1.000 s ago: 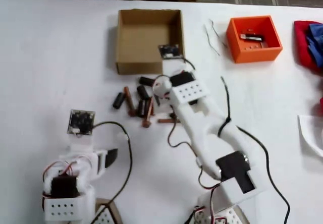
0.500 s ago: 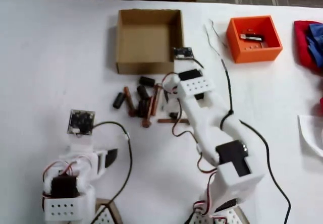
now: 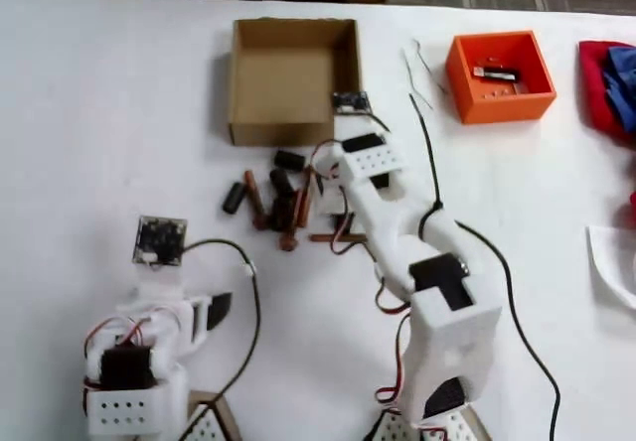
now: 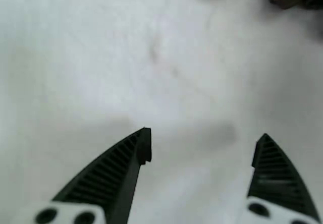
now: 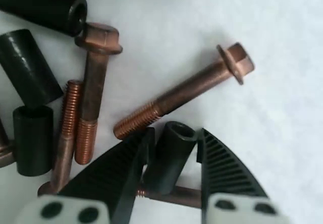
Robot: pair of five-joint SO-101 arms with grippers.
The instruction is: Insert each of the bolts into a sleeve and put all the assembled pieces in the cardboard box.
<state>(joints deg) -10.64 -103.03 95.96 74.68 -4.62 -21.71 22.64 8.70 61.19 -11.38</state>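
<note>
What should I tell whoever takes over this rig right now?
Left gripper: open, over the bare white table.
Right gripper: open around one black cylindrical sleeve at the pile.
Copper-coloured hex bolts and other black sleeves lie loose in front of the brown cardboard box.
Done: nothing assembled, nothing boxed.
Left: fit every bolt into a sleeve, then box them all.

Left gripper [image 4: 205, 133], jaws apart, white table [image 4: 101, 57]
</note>
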